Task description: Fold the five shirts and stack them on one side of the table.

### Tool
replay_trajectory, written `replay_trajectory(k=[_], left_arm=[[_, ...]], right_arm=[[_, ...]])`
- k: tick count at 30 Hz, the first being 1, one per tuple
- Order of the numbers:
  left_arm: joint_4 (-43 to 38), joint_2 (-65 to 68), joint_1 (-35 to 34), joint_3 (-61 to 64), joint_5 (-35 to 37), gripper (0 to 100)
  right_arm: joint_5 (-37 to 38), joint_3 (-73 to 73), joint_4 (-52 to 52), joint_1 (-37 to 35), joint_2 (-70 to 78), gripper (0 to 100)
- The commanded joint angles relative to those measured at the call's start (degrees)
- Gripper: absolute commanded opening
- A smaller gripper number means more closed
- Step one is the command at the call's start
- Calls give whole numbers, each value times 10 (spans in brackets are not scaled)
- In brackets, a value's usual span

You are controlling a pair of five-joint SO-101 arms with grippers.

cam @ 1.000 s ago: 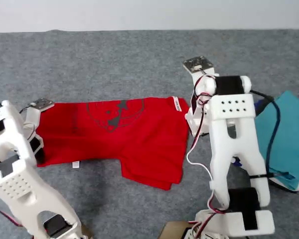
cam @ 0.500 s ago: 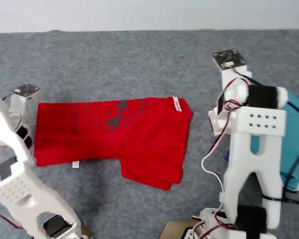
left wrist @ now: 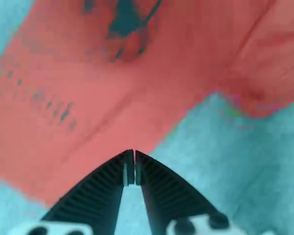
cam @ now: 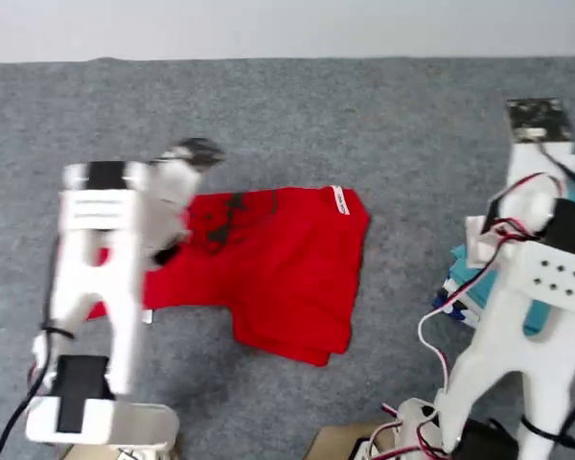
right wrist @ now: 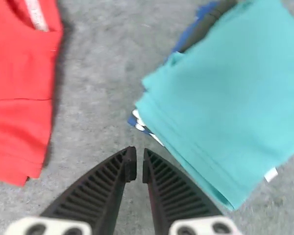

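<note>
A grey, carpet-like tabletop (cam: pixel 268 105) carries everything. The largest item, a red shirt (cam: pixel 278 259), lies flat and only partly folded directly beneath the left tool (left wrist: pixel 129 165), with its near edge just below the tool's tips. It sits apart from the right tool (right wrist: pixel 136 165), on that tool's left.

Just ahead of the right tool is a neat stack of folded shirts with a teal shirt (right wrist: pixel 235 107) on top. Blue and darker edges show beneath it, but the number of layers cannot be counted.

Both tools are closed to a thin slit and hold nothing.

The stack looks finished for now. The red shirt appears to be the remaining work: it needs more folds, then a move onto the stack.
</note>
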Motion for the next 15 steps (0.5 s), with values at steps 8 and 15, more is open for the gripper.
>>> replay_trajectory(k=[8,15], left_arm=[[-64,85,331,2,113,32],[-80,165,386,-11,136,147]], right_arm=[[6,-4,10,123,-22,35],[7,-4,15,160,-22,35]])
